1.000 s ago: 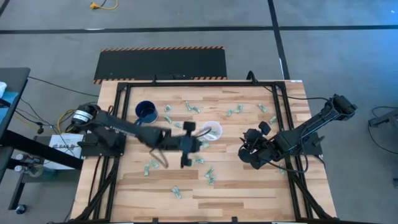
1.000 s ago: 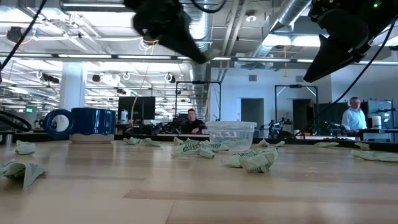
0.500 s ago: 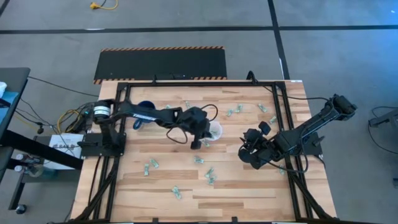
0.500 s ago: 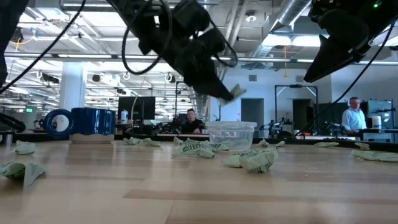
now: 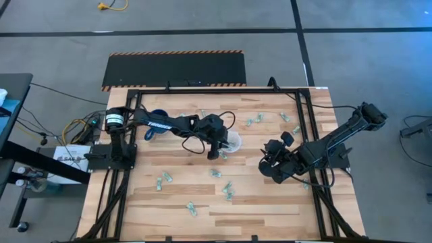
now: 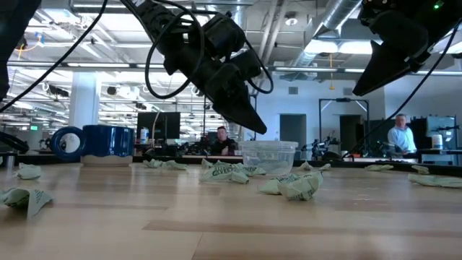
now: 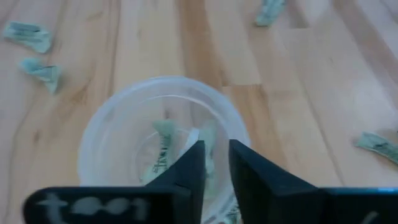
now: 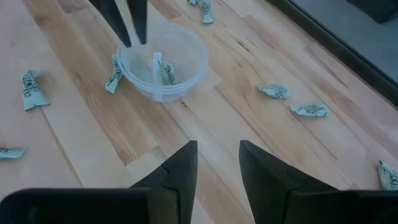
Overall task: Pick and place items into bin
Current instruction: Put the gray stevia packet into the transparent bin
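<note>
The bin, a clear plastic cup [image 5: 233,142] [image 6: 268,155], stands upright on its base mid-table. It holds a few green-and-white items [image 7: 163,144] [image 8: 166,72]. My left gripper [image 7: 216,152] [image 5: 221,151] hovers above the cup's near-left rim [image 7: 112,118], pointing slantwise down. Its fingers are open with nothing between them. More wrapped items lie loose on the wood [image 5: 216,173] [image 5: 228,190] [image 6: 292,185]. My right gripper [image 8: 217,155] [image 5: 271,165] waits open to the right of the cup, above bare wood.
A dark blue mug [image 5: 159,120] [image 6: 101,140] stands at the far left, partly under my left arm. Black frame rails [image 5: 307,135] run along the table's sides. Loose items also lie near the far edge [image 5: 254,121] and near edge [image 5: 192,208]. People show in the room behind [image 6: 401,137].
My left gripper has swung from just near and left of the cup toward it, sinking and rolling as it went. It now stands over the cup's rim. The pale piece at its fingertips half a second ago is no longer there. My right arm has kept still.
</note>
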Controlling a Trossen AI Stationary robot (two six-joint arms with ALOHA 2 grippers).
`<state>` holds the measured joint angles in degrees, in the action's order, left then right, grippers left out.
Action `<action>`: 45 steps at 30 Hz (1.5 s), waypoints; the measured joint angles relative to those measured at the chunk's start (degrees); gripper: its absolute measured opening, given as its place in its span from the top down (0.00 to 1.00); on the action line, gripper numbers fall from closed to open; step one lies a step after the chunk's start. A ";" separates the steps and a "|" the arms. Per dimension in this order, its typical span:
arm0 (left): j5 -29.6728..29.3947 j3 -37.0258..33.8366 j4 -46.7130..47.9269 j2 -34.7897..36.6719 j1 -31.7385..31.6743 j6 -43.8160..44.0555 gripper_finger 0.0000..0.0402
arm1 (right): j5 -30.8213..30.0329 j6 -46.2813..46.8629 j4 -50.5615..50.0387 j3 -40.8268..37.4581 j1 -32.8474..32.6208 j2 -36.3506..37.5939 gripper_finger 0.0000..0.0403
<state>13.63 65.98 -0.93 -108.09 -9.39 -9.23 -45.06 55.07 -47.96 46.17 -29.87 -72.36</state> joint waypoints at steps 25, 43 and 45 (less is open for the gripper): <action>-7.21 -1.18 38.49 18.46 5.93 5.49 0.66 | 25.68 14.80 -3.90 -1.53 -2.26 -0.07 0.72; -13.53 -24.30 15.68 42.53 13.91 11.71 0.66 | 33.22 16.97 1.53 -8.14 -0.04 -0.09 0.50; -15.47 -25.42 14.19 43.35 15.21 10.32 0.66 | 33.19 16.93 3.07 -8.66 0.02 -0.08 0.48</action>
<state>-1.83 40.56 13.26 -64.74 5.83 1.09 -11.87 72.00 -44.89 37.52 -29.85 -72.44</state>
